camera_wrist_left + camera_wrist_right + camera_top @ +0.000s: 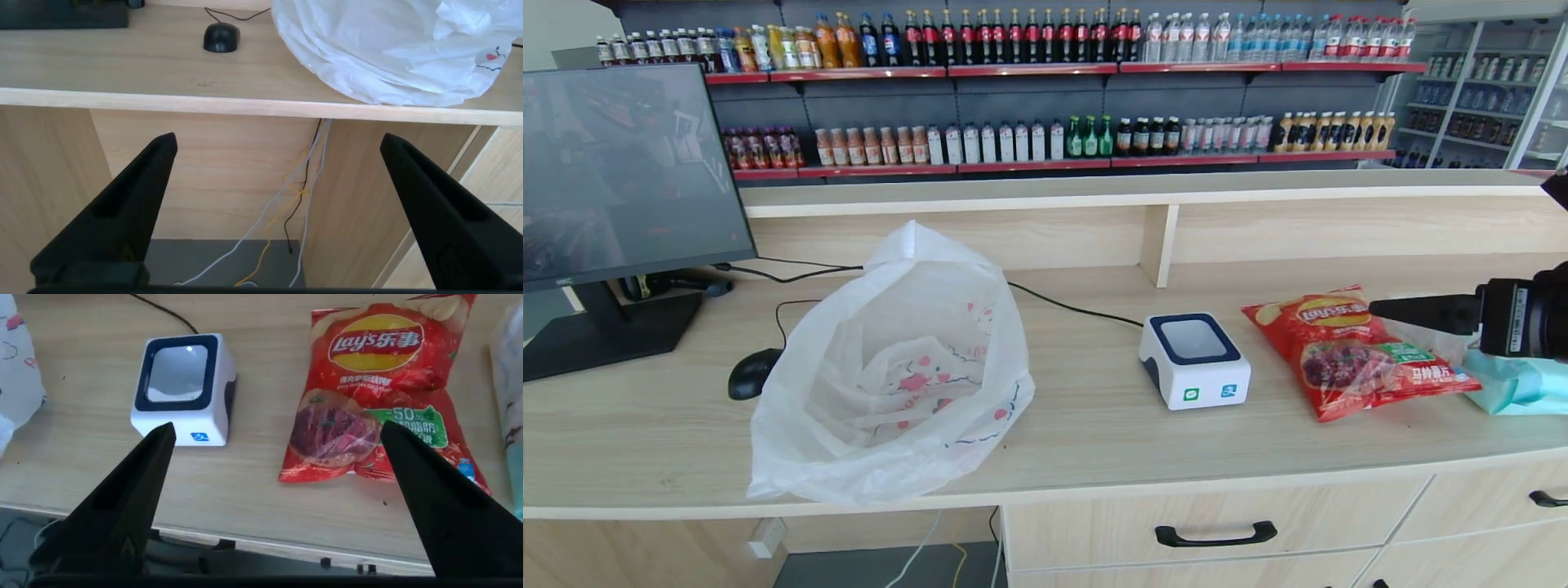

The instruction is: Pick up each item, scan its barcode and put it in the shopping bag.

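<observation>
Black jaws of the right gripper [278, 431] stand spread wide and grasp nothing, hanging above the worktop [1094, 425] near the red crisp packet [376, 400] just to the scanner's right. The packet lies flat, printed face up, with a pale teal pack [1515, 384] touching its far-right side, farther from the scanner. No barcode shows on the packet, so it is probably underneath, and a lift without a turn would likely show the scanner window the wrong face. The packet looks puffy and slick. A shallow pinch could slide off, and a hard one could crush what is inside. A low carry toward the scanner could knock the small box askew or tug its cable [1070, 309]. Well to the scanner's left sits the shopping bag [890, 367], thin white plastic, its mouth slumped and facing forward at the worktop's front edge. A packet dropped on its rim could fold the mouth shut or drag the bag off the edge. The left gripper [278, 139], jaws also released and empty, hangs on the bag's side of the scanner, in front of and just above the worktop edge, near loose wires [298, 204]. Moving forward and down from there, it may strike the edge or snag the bag. A mouse [752, 371] lies just beyond the bag, on the side away from the scanner.
</observation>
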You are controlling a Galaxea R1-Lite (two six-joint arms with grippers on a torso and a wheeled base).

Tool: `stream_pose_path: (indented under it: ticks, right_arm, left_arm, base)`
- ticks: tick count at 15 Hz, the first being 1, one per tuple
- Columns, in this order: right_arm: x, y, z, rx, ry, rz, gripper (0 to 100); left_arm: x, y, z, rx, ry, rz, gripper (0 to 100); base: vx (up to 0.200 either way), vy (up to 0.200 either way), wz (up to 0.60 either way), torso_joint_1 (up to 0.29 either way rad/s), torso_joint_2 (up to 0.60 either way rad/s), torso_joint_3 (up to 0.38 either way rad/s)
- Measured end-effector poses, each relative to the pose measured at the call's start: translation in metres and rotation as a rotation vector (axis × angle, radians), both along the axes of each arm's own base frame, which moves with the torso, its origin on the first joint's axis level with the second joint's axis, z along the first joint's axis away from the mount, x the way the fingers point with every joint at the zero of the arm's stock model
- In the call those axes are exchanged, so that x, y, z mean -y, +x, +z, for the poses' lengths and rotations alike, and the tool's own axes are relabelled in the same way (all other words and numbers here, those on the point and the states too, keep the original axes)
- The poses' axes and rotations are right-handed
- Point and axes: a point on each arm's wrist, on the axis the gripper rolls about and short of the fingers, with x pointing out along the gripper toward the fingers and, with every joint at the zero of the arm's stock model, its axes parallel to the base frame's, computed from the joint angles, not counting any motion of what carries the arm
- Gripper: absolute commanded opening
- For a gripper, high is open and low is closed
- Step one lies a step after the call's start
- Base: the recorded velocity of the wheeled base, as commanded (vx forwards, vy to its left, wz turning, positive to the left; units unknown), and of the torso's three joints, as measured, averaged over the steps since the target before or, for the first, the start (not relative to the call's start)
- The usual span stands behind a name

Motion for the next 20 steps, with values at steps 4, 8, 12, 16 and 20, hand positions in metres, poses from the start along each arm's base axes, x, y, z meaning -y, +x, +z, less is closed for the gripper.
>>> stream_pose_path:
  ticks: [4, 8, 12, 16, 20]
  right_arm:
    - [0.019, 0.039, -0.012, -0.054, -0.097, -0.05, 100]
    - [0.023, 0.066, -0.022, -0.086, -0.172, -0.093, 100]
    - [0.02, 0.087, -0.038, -0.138, -0.216, -0.106, 100]
    - [0.026, 0.105, -0.054, -0.181, -0.258, -0.129, 100]
    - [0.02, 0.121, -0.061, -0.14, -0.279, -0.122, 100]
  left_arm:
    - [0.0, 0.0, 0.0, 0.0, 0.0, 0.0, 100]
    - [0.0, 0.0, 0.0, 0.0, 0.0, 0.0, 100]
    - [0.0, 0.0, 0.0, 0.0, 0.0, 0.0, 100]
    - [0.0, 0.0, 0.0, 0.0, 0.0, 0.0, 100]
    - [0.0, 0.0, 0.0, 0.0, 0.0, 0.0, 100]
  base:
    - [0.0, 0.0, 0.0, 0.0, 0.0, 0.0]
    - [0.0, 0.0, 0.0, 0.0, 0.0, 0.0]
    - [0.0, 0.0, 0.0, 0.0, 0.0, 0.0]
    - [0.0, 0.0, 0.0, 0.0, 0.0, 0.0]
    - [0.0, 0.0, 0.0, 0.0, 0.0, 0.0]
